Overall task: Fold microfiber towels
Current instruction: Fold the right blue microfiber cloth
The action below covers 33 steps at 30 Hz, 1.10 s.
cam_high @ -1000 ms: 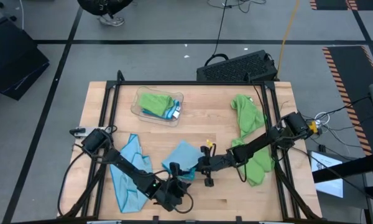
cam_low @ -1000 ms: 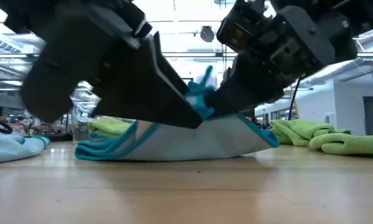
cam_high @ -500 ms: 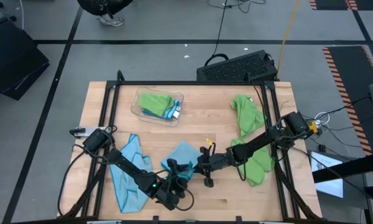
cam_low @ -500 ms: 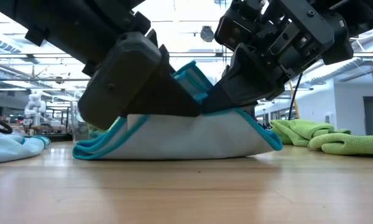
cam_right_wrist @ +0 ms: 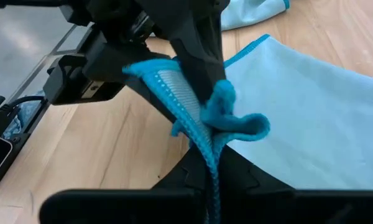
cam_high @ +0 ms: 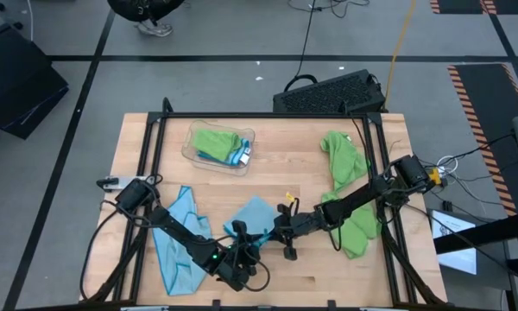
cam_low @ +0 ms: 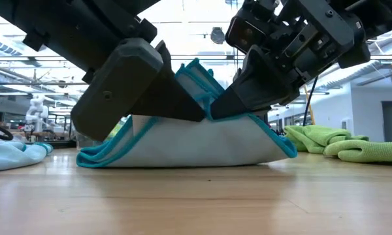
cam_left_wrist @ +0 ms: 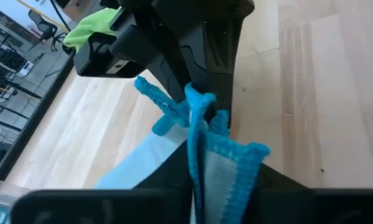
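- Blue towel [cam_low: 196, 147] sits at the table's near middle, its raised edge pinched between both grippers; the rest drapes down from them onto the wood, forming a tent shape in the low view.
- Right gripper [cam_right_wrist: 212, 134] is clamped shut on that bunched teal hem, holding it up off the table so the layers stay together.
- Left gripper [cam_left_wrist: 202, 134] faces it from the opposite side, just beside it, fingers closed on the same hem; two grips on one edge likely keep the corners aligned for a fold.
- Behind the left gripper, toward that arm's base, a second blue towel [cam_high: 177, 242] lies loosely spread, probably waiting its turn.
- Along the right arm, well back from its gripper, green towels [cam_high: 350, 186] lie heaped, unfolded.
- Far beyond both grippers, a clear tray [cam_high: 190, 151] holds a green towel [cam_high: 216, 141] with blue cloth beside it, seemingly finished pieces.
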### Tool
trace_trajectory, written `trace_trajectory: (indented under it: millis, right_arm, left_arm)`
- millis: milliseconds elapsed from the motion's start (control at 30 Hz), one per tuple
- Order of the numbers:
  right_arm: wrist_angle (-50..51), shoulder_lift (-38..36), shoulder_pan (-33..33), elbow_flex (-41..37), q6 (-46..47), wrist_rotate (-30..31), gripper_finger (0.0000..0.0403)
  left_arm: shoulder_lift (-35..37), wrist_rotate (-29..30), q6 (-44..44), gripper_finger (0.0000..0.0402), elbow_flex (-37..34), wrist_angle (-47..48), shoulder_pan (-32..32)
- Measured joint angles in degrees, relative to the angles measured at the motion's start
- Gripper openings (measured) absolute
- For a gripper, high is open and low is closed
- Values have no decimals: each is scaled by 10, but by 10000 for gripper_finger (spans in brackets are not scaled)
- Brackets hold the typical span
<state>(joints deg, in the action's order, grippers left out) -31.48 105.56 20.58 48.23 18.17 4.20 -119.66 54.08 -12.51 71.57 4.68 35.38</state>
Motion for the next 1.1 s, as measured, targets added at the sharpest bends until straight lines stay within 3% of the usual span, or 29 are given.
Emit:
trace_trajectory:
  millis: [133,200,333,533,633,933,1100]
  right_arm:
    - [1,0,2,0,-27,1,13]
    - [6,-1,8,0,-47,4,24]
    - [48,-19,27,0,-94,18,75]
    - [147,-67,82,0,-148,100,169]
    - [154,-69,127,-1,-196,146,197]
    - [122,-26,186,-22,-216,252,202]
    - [121,-6,190,-22,-241,260,202]
  left_arm:
    - [0,-2,-1,17,0,-2,0]
    - [0,-8,-34,11,0,-3,0]
    - [14,-27,-76,10,0,-3,8]
    - [15,-10,-72,10,0,12,49]
    - [15,-6,-92,7,0,27,63]
    - [15,28,-120,7,0,37,85]
    - [15,32,-119,11,0,41,87]
